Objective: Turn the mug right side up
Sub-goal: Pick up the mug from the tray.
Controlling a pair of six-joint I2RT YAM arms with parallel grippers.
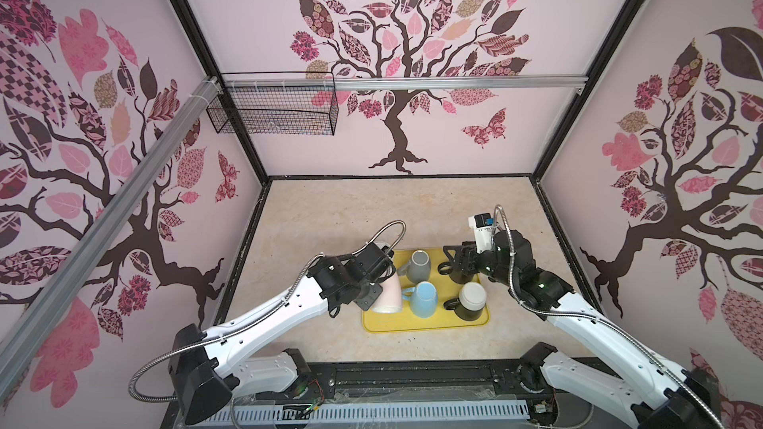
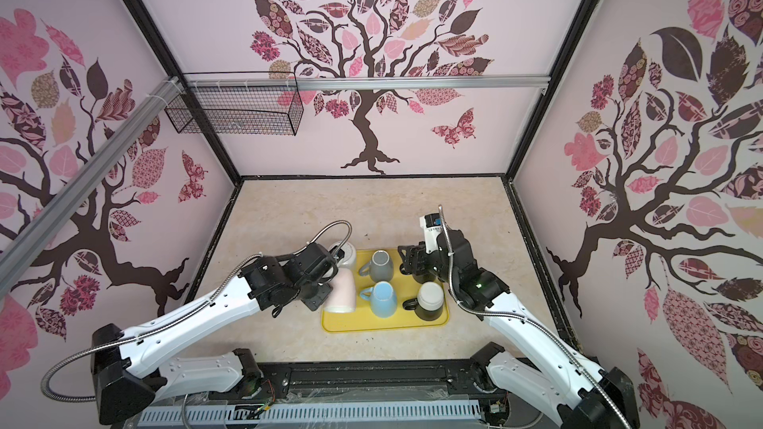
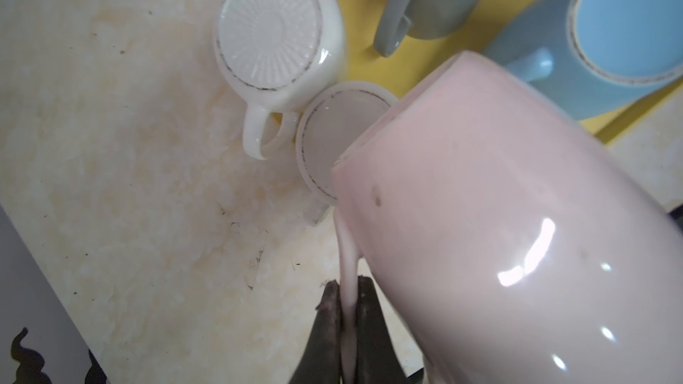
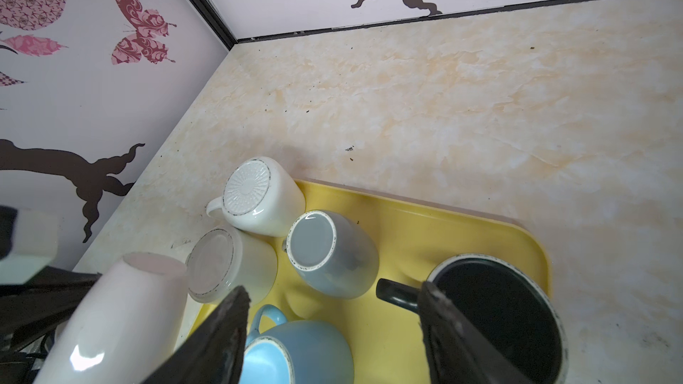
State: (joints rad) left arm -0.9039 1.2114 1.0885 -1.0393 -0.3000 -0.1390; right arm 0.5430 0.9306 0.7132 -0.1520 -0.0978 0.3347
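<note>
Dangling tilted from the left gripper (image 3: 347, 289), the glossy pale-pink ceramic mug (image 3: 499, 234) is pinched by its thin handle (image 3: 349, 264). The fingers are clamped tight and the mug's body swings off to one side of them. Beyond the fingertips sits an upturned white ribbed-base mug (image 3: 273, 31). The right gripper (image 4: 334, 291) gapes wide and holds nothing, with an upside-down black mug (image 4: 499, 308) on the yellow plastic tray (image 4: 425, 223) beneath one fingertip.

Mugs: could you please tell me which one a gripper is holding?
The pink mug, tilted, its handle pinched by the left gripper; none of the others is gripped.
</note>
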